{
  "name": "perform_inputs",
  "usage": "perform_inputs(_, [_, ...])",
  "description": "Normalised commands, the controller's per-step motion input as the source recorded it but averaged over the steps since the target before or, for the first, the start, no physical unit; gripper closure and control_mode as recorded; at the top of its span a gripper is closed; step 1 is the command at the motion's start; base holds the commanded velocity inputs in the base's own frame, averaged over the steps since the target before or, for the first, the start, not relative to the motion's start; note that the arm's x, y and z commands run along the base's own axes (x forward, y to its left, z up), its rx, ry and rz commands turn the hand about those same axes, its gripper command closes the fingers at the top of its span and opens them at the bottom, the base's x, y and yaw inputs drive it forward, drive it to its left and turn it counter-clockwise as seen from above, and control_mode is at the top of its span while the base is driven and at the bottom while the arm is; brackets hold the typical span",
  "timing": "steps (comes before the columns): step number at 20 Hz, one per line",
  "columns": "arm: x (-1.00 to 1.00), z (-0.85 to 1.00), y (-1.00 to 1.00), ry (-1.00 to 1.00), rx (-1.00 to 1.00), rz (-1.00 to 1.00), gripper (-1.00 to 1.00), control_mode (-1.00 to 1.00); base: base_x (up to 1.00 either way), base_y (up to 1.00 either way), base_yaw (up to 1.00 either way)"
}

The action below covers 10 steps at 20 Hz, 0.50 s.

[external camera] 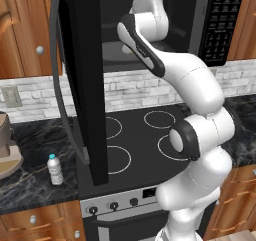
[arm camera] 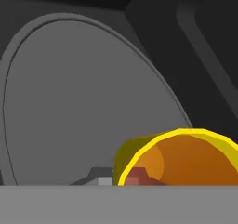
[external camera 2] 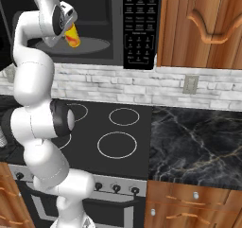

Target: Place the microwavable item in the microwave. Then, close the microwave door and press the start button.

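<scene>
We have the tool (external camera 2: 71, 29) pinching the yellow cup (external camera 2: 73, 36) inside the microwave (external camera 2: 106, 33), the cup hanging tilted just above the round turntable plate (external camera 2: 92, 44). The plate lies directly below and beyond it, so our coming move looks like a short lowering.

The yellow cup (external camera 2: 73, 36), marked red-orange on its side, is held tilted at the end of the white arm (external camera 2: 33, 80), inside the microwave (external camera 2: 106, 23) cavity, just above the round turntable plate (external camera 2: 90, 44). The keypad panel (external camera 2: 140, 26) is seen right of the cup, the black cooktop (external camera 2: 113, 130) below the microwave.
</scene>
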Motion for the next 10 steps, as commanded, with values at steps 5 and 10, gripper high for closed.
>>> perform_inputs(5, [0.00,0.00,0.00,0.00,0.00,0.00,-1.00,-1.00,0.00,0.00,0.00])
perform_inputs(10, [0.00,0.00,0.00,-0.03,-0.01,0.00,-1.00,-1.00,0.00,0.00,0.00])
